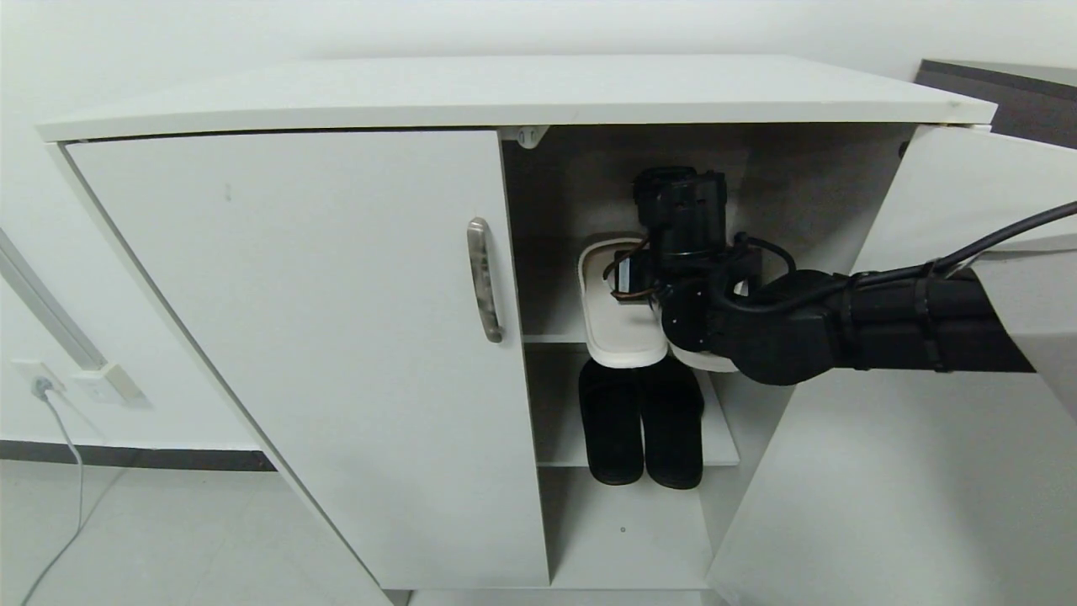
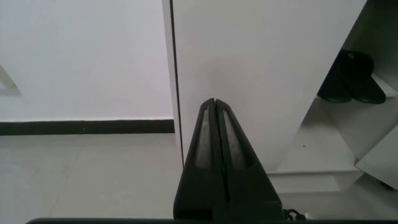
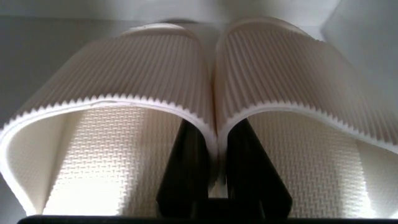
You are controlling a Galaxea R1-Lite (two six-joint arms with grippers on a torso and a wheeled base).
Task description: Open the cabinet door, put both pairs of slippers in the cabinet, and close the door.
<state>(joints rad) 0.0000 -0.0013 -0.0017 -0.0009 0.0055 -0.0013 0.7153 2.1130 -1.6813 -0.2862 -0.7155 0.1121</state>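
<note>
The white cabinet [image 1: 505,88] has its right door [image 1: 909,471] swung open and its left door [image 1: 294,337] closed. A pair of black slippers [image 1: 644,429] lies side by side on the middle shelf, also seen as black slippers [image 2: 351,78]. On the shelf above, the white slippers [image 1: 618,332] rest with their heels past the shelf's front edge. My right gripper [image 3: 216,127] is shut on the white slippers [image 3: 155,74], one finger under each strap, pinching the two inner walls together. My left gripper [image 2: 214,102] is shut on nothing, low in front of the closed left door [image 2: 249,74].
A metal handle [image 1: 484,279] runs along the closed door's right edge. The bottom compartment [image 1: 623,530] holds nothing. A wall socket with a cable [image 1: 38,387] sits at the far left above the grey floor [image 2: 81,174].
</note>
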